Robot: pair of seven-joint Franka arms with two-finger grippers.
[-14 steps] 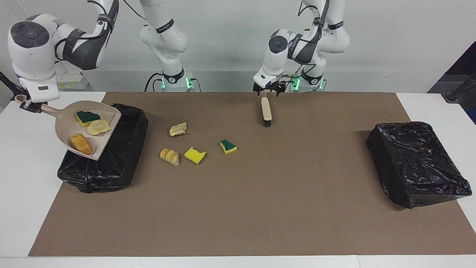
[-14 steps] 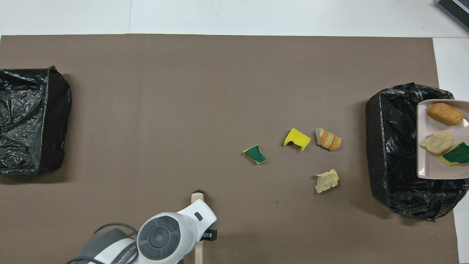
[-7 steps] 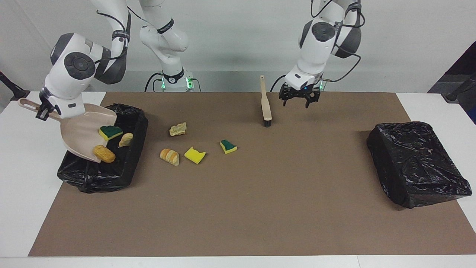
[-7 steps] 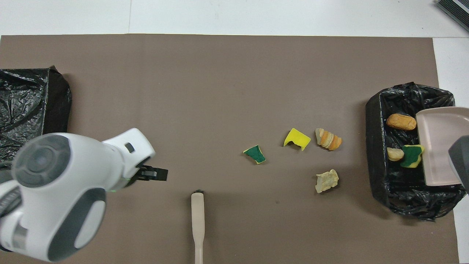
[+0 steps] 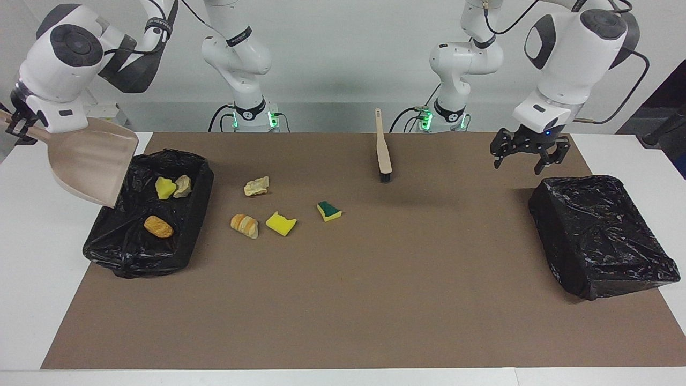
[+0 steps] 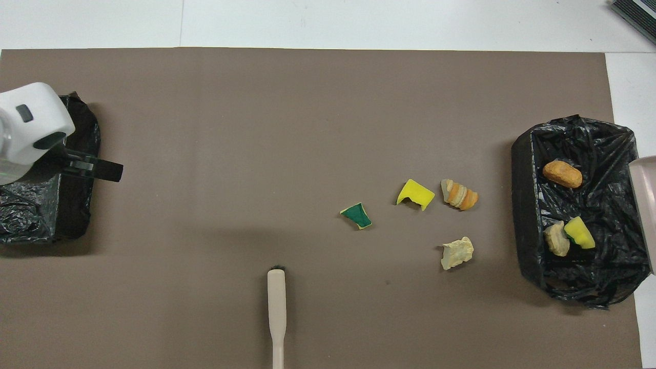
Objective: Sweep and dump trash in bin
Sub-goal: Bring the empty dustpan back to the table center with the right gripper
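While the right gripper (image 5: pixel 20 124) pinches the handle of the beige plastic dustpan (image 5: pixel 88 163), holding it tilted over the white table edge beside the open black-lined bin (image 5: pixel 147 252), three pieces of trash lie inside that bin: an orange bread-like lump (image 5: pixel 158 226), a yellow sponge (image 5: pixel 165 188) and a pale crumpled wad (image 5: pixel 183 185). Four more pieces sit on the brown mat (image 5: pixel 343 311) near the bin: a pale tan wad (image 5: pixel 256 186), a striped orange roll (image 5: pixel 244 225), a yellow sponge piece (image 5: pixel 281 223) and a green-backed sponge (image 5: pixel 328 210). Nearer the robots lies the beige brush with black bristles (image 5: pixel 382 150), ungripped. Nothing lies between the loose pieces and the bin. Over the mat, beside the bag-covered black box (image 5: pixel 600 236), the left gripper (image 5: pixel 526 156) hangs with jaws spread, holding nothing.
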